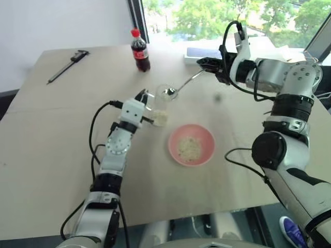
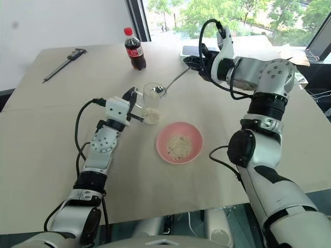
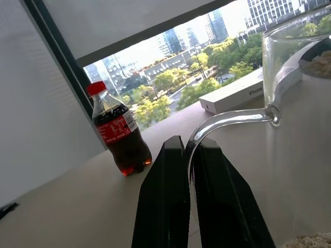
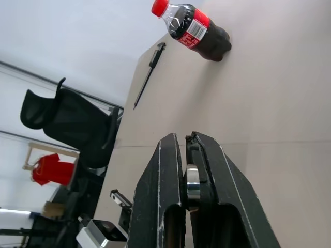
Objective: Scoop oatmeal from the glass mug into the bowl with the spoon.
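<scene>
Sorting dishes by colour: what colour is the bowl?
Pink; the bowl shows best in the right eye view.

So on the table I'm counting one glass mug point(image 2: 153, 98), one pink bowl point(image 2: 179, 142) and one spoon point(image 2: 168, 86), plus oatmeal sitting in two heaps, one in the mug point(image 2: 151, 114) and one in the bowl point(image 2: 179, 146). Further back I'm seeing one cola bottle point(image 2: 134, 49), one dark caliper point(image 2: 64, 64) over at the far left, and one white phone box point(image 3: 243, 93) at the far side. Two grippers are showing too, the left gripper point(image 1: 147, 98) and the right gripper point(image 1: 202, 63).
</scene>
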`<action>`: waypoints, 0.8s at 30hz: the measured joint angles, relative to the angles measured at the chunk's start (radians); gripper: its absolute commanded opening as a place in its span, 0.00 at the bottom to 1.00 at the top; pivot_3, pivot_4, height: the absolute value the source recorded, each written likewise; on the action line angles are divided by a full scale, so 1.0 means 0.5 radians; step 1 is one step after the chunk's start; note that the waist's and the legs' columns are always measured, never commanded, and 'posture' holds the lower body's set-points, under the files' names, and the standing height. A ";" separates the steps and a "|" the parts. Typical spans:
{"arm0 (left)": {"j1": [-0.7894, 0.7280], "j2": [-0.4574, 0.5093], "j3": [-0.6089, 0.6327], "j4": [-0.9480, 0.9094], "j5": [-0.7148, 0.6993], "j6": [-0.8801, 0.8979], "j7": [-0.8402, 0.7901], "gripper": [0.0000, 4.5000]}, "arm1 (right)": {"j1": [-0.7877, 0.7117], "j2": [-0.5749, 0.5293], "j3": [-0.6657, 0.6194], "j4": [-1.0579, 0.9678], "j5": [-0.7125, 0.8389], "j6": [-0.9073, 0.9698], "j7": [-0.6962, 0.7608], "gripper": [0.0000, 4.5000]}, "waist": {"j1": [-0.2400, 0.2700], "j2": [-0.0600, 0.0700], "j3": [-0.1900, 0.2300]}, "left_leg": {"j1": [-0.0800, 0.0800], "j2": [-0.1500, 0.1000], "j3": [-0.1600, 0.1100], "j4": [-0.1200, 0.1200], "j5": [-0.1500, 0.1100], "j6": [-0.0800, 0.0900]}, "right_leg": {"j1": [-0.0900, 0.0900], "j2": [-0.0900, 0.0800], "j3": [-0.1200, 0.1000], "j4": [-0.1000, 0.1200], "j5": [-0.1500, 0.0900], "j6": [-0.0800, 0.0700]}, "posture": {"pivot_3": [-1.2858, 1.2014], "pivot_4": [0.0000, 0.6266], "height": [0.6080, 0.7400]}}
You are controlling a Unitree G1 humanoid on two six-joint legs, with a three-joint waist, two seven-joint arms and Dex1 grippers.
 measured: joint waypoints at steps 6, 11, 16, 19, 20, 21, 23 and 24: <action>0.010 -0.054 -0.001 0.045 0.026 -0.054 0.138 0.02 | -0.047 0.026 -0.263 0.103 0.065 0.063 -0.231 0.00 | 0.005 0.000 0.000 | 0.000 0.000 0.000 0.000 0.000 0.000 | 0.000 0.000 0.000 0.000 0.000 0.000 | 0.52 0.24 1.00; 0.010 -0.071 0.001 0.090 0.026 -0.122 0.155 0.02 | -0.052 0.052 -0.421 0.147 0.116 0.068 -0.389 0.00 | 0.005 0.001 -0.001 | 0.000 0.000 0.001 0.000 0.000 0.000 | 0.000 0.000 0.000 0.000 0.000 0.000 | 0.52 0.24 1.00; 0.017 -0.092 -0.002 0.120 0.002 -0.177 0.143 0.02 | -0.053 0.084 -0.550 0.188 0.183 0.069 -0.545 0.00 | 0.017 0.002 -0.002 | 0.000 0.000 0.002 0.000 0.000 0.001 | 0.001 0.001 0.000 0.000 0.000 0.000 | 0.52 0.24 1.00; 0.026 -0.102 -0.004 0.121 -0.001 -0.193 0.136 0.02 | -0.053 0.084 -0.591 0.207 0.219 0.086 -0.592 0.00 | 0.028 0.003 -0.002 | 0.000 0.000 0.002 0.000 0.000 0.001 | 0.001 0.001 0.000 0.000 0.000 0.000 | 0.52 0.24 1.00; 0.031 -0.103 -0.003 0.121 -0.003 -0.196 0.135 0.02 | -0.052 0.083 -0.598 0.220 0.227 0.095 -0.597 0.00 | 0.030 0.003 -0.002 | 0.000 0.000 0.002 0.000 0.000 0.001 | 0.001 0.001 0.000 0.000 0.000 0.000 | 0.52 0.24 1.00; 0.034 -0.103 -0.003 0.121 -0.005 -0.199 0.135 0.02 | -0.052 0.077 -0.609 0.237 0.242 0.119 -0.601 0.00 | 0.031 0.003 -0.002 | 0.000 0.000 0.002 0.000 0.000 0.001 | 0.001 0.001 0.000 0.000 0.000 0.000 | 0.52 0.24 1.00; 0.037 -0.104 -0.003 0.121 -0.011 -0.203 0.134 0.02 | -0.052 0.051 -0.638 0.268 0.285 0.176 -0.601 0.00 | 0.032 0.003 -0.002 | 0.000 0.000 0.003 0.000 0.000 0.002 | 0.001 0.002 0.000 -0.001 0.000 0.000 | 0.52 0.24 1.00; 0.038 -0.103 -0.003 0.121 -0.012 -0.203 0.133 0.02 | -0.052 0.041 -0.656 0.274 0.293 0.189 -0.601 0.00 | 0.032 0.003 -0.002 | 0.000 0.000 0.003 0.000 -0.001 0.003 | 0.001 0.002 0.000 -0.001 0.000 0.000 | 0.52 0.24 1.00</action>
